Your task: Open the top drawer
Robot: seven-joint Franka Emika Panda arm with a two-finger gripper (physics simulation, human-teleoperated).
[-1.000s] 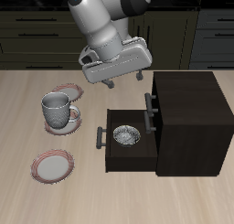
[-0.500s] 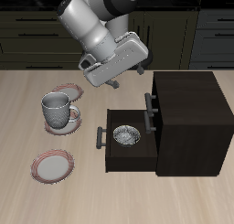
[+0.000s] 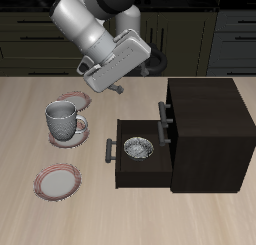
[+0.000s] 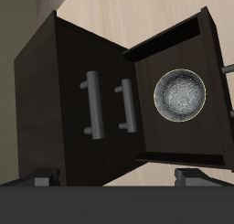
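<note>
The dark brown cabinet (image 3: 205, 114) stands on the table. Its top drawer (image 3: 166, 109) is shut, and its grey bar handle (image 4: 91, 104) shows in the wrist view. A second shut front with a like handle (image 4: 124, 105) lies just below it. The lowest drawer (image 3: 120, 169) is pulled far out and holds a metal bowl (image 3: 137, 149), which also shows in the wrist view (image 4: 179, 92). My gripper (image 3: 128, 77) hangs tilted in the air above the table, apart from the cabinet front and higher than its top. Its fingers are spread wide with nothing between them; the fingertips (image 4: 41, 177) just show in the wrist view.
A grey mug (image 3: 63, 120) stands on a pink-rimmed plate beside the open drawer. Another plate (image 3: 58, 179) lies nearer the table's front edge, and a third (image 3: 72, 97) lies behind the mug. The open drawer's handle (image 3: 108, 149) juts out toward the mug.
My gripper has risen, swung away from the cabinet toward the mug's side and tilted more. The drawers and dishes have not moved.
</note>
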